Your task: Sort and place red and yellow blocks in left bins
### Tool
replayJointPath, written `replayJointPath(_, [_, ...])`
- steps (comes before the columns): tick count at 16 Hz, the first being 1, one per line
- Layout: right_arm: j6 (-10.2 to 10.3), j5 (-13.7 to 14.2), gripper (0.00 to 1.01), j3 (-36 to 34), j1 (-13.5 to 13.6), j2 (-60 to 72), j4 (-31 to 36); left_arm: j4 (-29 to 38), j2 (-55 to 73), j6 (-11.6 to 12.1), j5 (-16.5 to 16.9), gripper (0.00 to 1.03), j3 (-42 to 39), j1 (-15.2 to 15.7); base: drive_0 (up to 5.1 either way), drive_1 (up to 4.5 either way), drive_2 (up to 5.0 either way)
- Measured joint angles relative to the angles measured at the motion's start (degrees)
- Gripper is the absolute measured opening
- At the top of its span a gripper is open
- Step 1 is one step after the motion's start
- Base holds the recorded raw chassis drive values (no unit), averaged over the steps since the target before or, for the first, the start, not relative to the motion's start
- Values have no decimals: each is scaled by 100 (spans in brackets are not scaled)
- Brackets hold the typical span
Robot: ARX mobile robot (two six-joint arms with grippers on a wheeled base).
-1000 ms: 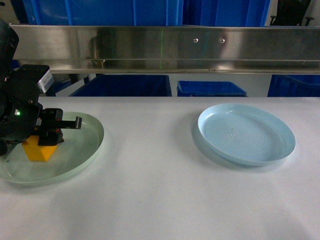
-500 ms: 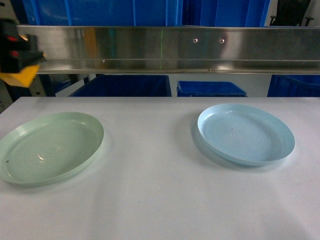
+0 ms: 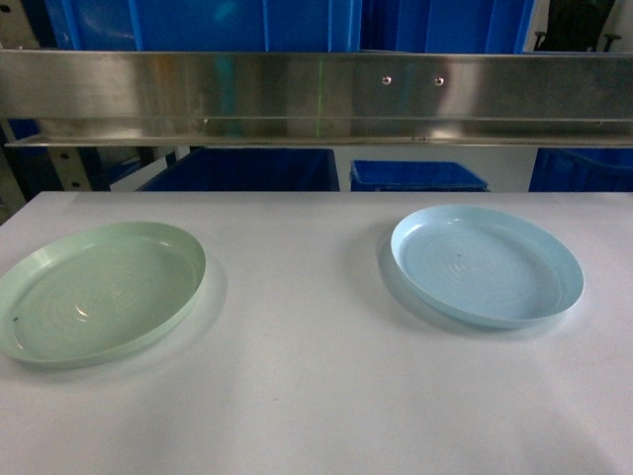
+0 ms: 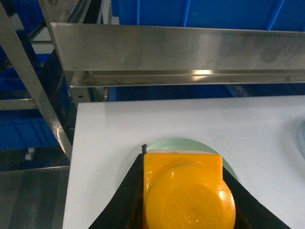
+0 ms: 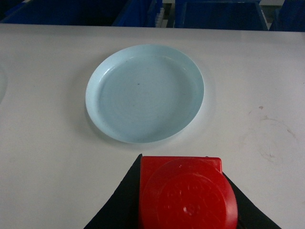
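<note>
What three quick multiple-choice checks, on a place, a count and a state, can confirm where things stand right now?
1. The yellow block is: A) on the green plate B) in the left gripper C) on the steel shelf
2. Plates on the table: A) one B) two C) three
3. The blue plate is: A) empty B) holding the red block C) overturned

B: left wrist view shows it gripped above the table.
B: one green, one blue.
A: head view shows it bare.

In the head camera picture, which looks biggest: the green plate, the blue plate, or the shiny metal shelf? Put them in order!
1. Metal shelf, widest by far.
2. Green plate and blue plate look about alike; too close to rank.
</note>
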Motion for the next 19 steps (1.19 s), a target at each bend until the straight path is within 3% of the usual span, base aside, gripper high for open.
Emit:
replayJointPath(1, [0,0,27,0,0,0,0,-118,-17,-127,-181,27,28,-114,0,0,0])
replayJointPath(5, [0,0,27,0,0,0,-2,-514,-116,-254,-675,27,83,-765,0,0,0])
replayJointPath(8, [0,0,27,0,0,0,4,-835,-280,-247,-691,27,83,-802,0,0,0])
replayJointPath(13, [0,2,27,0,0,0,7,-656,-291,-251,-586,27,83,-632,0,0,0])
replayJointPath(19, [0,15,27,0,0,4,2,-654,-286,-251,-566,27,83,-640,-441,45,418])
